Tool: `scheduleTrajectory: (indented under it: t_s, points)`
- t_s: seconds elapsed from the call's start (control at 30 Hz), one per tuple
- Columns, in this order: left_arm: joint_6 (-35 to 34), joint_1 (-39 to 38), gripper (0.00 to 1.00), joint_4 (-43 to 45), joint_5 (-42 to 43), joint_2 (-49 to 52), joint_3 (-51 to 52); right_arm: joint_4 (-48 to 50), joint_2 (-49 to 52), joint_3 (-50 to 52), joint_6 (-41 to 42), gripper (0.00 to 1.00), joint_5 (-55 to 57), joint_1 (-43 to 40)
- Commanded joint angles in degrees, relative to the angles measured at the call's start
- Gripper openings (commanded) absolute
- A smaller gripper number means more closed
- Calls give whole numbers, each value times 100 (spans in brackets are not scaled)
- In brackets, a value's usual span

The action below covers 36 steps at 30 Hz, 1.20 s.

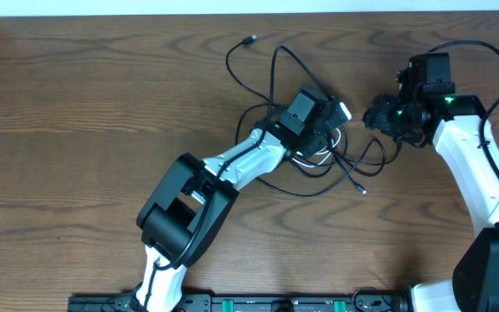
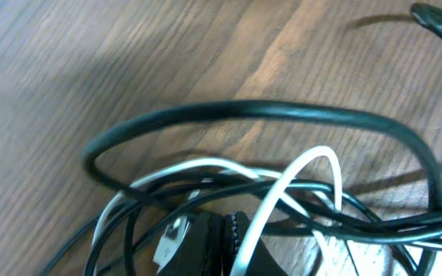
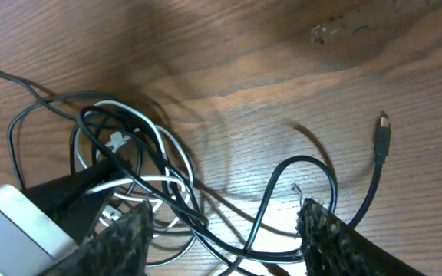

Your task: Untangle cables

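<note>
Wood-grain table (image 1: 102,104), nothing on it but the work. The left arm (image 1: 241,165) reaches diagonally to mid-table, and we read that as going for the heart of the knot. The left gripper (image 2: 217,247) is down in the cables (image 1: 306,169), jaws pressed together, with the white cord (image 2: 313,157) crossing right over its tips. Whether that cord is truly pinched we cannot tell. The right arm (image 1: 475,173) comes in from its own side. The right gripper (image 3: 227,221) is part open, hovering over the table just beside the tangle. A loop of black cord (image 3: 305,165) lies on the table below its fingers, touching neither that we can see. We judge it is posed to take a strand and draw it off while the left anchors the knot. One plug (image 3: 382,142) lies free on the wood, near the right gripper.
</note>
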State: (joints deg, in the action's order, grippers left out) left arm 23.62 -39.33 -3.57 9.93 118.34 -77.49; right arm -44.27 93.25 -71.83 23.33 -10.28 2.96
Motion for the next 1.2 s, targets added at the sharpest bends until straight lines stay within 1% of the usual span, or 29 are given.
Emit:
scheduleTrajectory:
  t_s: [0.0, 0.13, 0.23, 0.33, 0.5, 0.6, 0.7, 0.87, 1.0, 1.17]
  points:
    - [-734, 177, 7, -282, -35, -511, 13, 46, 13, 39, -354, 57, -328, -24]
    - [-1342, 330, 7, -1137, 52, -1228, 13, 260, 13, 39, -852, 59, -1084, -20]
    - [-1416, 409, 7, -1705, 774, -2083, 13, 431, 13, 39, -933, 63, -1263, 107]
    - [-1843, 413, 7, -1810, 787, -2743, 13, 511, 13, 39, -1176, 66, -1263, 361]
    - [-1904, 420, 7, -1827, 804, -3554, 13, 640, 103, 39, -1408, 67, -1255, 651]
    - [-1906, 442, 7, -1853, 802, -3812, 13, 732, 245, 39, -1434, 66, -1405, 713]
    - [-2033, 564, 7, -1947, 804, -3862, 13, 866, 313, 39, -1897, 64, -2173, 817]
    - [-2096, 686, 7, -2017, 804, -3858, 13, 879, 313, 42, -2155, 66, -2450, 872]
    - [-2096, 697, 7, -2015, 804, -3858, 13, 916, 313, 39, -2435, 68, -2927, 876]
    - [-2096, 697, 7, -1996, 804, -3862, 13, 894, 492, 42, -2455, 66, -2870, 1069]
